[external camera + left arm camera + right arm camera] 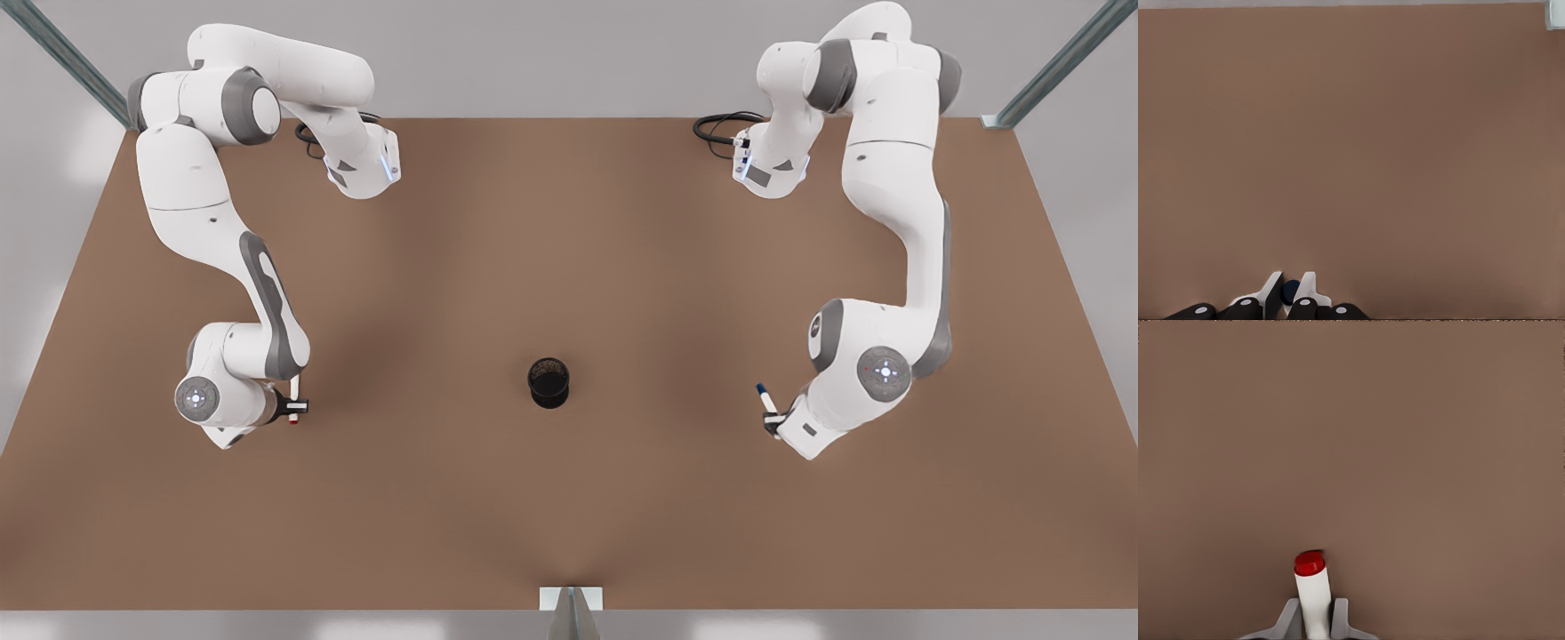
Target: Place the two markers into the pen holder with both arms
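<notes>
Two markers are in your arms' grasp, and much of each is hidden from you. In the front view, the red marker (295, 402) sits in the right end effector (296, 407) at the front view's left; you see only its white barrel above the fingers and a red end below, the rest covered by the black fingers. The right wrist view gives you the white barrel rising between the two grey fingers (1290, 621) to a red end (1310, 563), with its lower part cut off by the picture's edge.

The blue marker (766, 400) is clamped in the left end effector (772, 418) at the front view's right, tilted, its dark blue end uppermost and its lower end lost behind the wrist. In the left wrist view you get only a dark blue round end (1291, 291) squeezed between the white fingertips (1271, 293).

The pen holder (548, 382) stands upright on the brown table (569, 267), between the two end effectors and well apart from both. Its inside looks dark; you cannot tell from here whether anything lies in it.
</notes>
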Controlling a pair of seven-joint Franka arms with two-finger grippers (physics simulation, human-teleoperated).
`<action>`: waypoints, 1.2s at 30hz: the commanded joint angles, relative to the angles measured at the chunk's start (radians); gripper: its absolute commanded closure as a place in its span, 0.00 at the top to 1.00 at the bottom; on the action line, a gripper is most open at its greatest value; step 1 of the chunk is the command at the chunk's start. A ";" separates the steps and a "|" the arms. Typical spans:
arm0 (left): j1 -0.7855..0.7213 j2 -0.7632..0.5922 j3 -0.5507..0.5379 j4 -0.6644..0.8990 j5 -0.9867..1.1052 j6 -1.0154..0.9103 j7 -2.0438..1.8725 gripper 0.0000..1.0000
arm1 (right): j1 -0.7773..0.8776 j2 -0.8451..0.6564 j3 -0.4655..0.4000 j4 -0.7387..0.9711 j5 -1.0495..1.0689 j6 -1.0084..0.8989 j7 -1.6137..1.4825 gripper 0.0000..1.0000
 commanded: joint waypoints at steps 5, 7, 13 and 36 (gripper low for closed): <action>-0.182 -0.060 -0.008 0.120 -0.073 -0.276 -0.444 0.21 | -0.002 -0.020 0.006 0.005 0.000 -0.003 -0.021 0.22; -0.227 -0.060 -0.043 0.169 -0.073 -0.260 -0.563 0.21 | 0.001 -0.060 0.020 0.005 0.000 -0.009 -0.017 0.22; -0.325 0.009 -0.083 0.191 -0.076 0.278 -0.878 0.21 | -0.002 -0.199 0.085 0.068 0.004 -0.095 -0.030 0.22; -0.386 0.108 -0.103 0.102 -0.011 0.427 -0.680 0.21 | 0.002 -0.245 0.353 0.283 0.101 -0.150 0.009 0.23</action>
